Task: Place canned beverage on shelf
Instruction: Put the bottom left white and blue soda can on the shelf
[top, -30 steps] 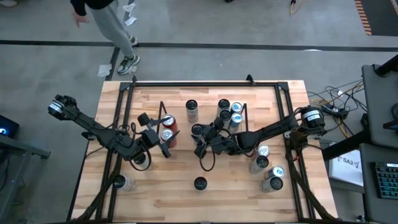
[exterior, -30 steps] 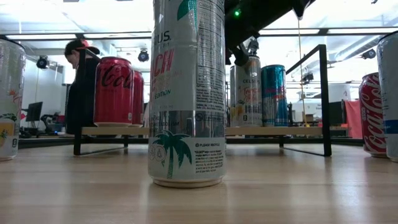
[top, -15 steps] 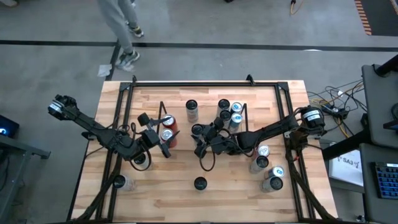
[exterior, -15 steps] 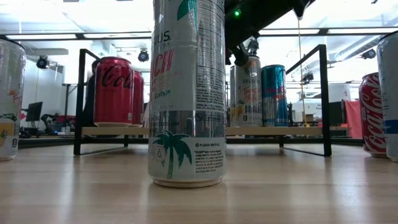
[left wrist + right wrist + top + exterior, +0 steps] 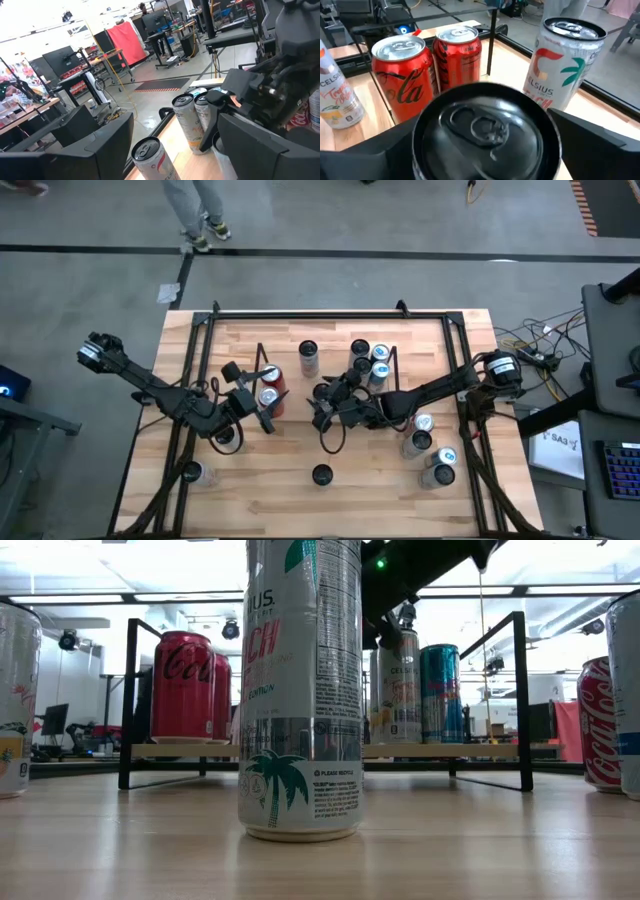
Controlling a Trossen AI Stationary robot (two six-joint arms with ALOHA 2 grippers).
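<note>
- The wooden table carries the wire-framed shelf at its centre.
- The right gripper sits over the shelf, fingers released either side of a dark-topped can standing upright there.
- The left gripper hovers by two red Coca-Cola cans at the shelf's left end, jaws parted, grasping nothing.

The light butcher-block wooden surface carries the shelf, a low rack with black wire end frames and a pale wood base. Two red cola cans stand at one end of the shelf, and a group of cans stands at the other. Directly on the surface stand a tall white can near the front, four cans on the right side, and two cans on the left.
</note>
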